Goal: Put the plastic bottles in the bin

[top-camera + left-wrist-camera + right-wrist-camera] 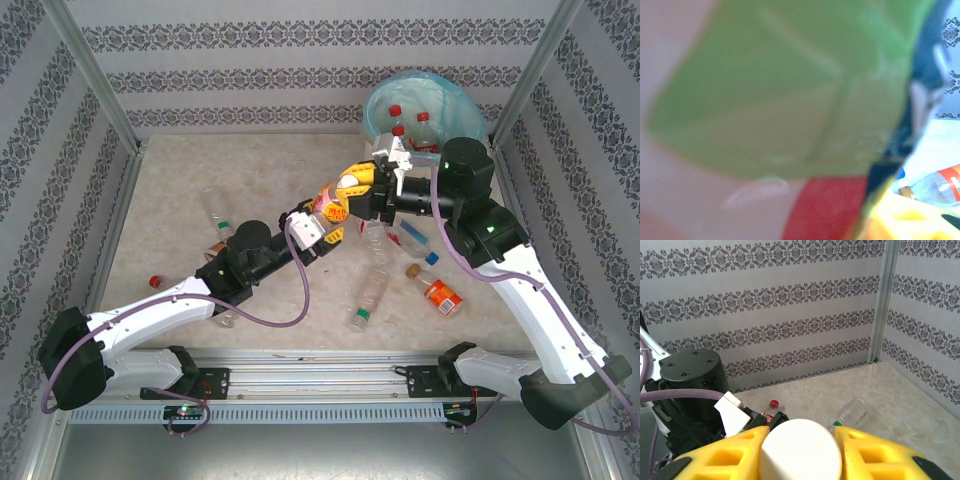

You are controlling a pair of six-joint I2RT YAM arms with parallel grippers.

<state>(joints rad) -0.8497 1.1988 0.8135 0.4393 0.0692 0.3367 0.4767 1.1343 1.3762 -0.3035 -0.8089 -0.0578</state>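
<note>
Bottles (375,280) lay scattered across the table (180,180), with others in the bin (440,82) at the far right, seen from above. At centre, the right gripper (354,190) clenched the white end of a pink bottle (328,206) beside the left gripper (328,228), which held the same bottle's body. Left wrist: a green label (780,85), lettering blurred past reading. Right wrist: yellow fingers (875,450) pressed against that white end (800,450).
</note>
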